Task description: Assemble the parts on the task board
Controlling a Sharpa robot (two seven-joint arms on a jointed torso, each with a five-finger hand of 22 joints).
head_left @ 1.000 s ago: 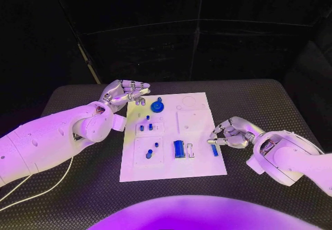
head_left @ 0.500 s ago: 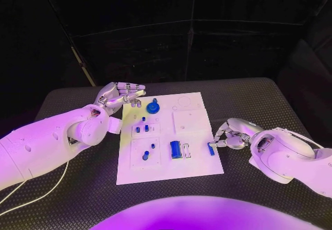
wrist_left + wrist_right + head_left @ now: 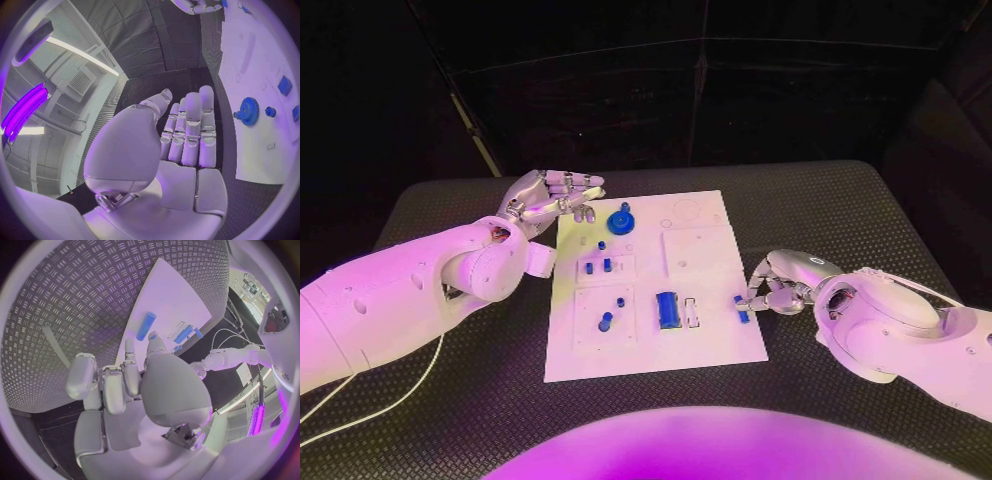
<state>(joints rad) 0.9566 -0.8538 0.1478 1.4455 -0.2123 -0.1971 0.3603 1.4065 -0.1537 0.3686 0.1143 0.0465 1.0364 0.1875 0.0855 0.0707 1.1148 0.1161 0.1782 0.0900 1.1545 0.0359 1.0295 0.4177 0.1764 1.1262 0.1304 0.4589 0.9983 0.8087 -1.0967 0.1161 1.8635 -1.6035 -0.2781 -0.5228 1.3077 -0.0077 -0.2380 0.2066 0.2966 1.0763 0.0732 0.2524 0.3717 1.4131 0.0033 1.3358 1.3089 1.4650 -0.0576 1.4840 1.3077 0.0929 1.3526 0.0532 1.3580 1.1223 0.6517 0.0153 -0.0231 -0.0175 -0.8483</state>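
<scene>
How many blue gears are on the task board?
1: the blue gear lies at the far end of the task board, near the left hand. Other blue parts are small pieces, not gears.

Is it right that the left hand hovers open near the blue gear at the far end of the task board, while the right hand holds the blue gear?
Not quite. The right hand holds no gear; its fingertips reach toward a small blue bar at the right edge of the task board, as the head view shows. The left hand does hover open near the blue gear at the far end.
</scene>
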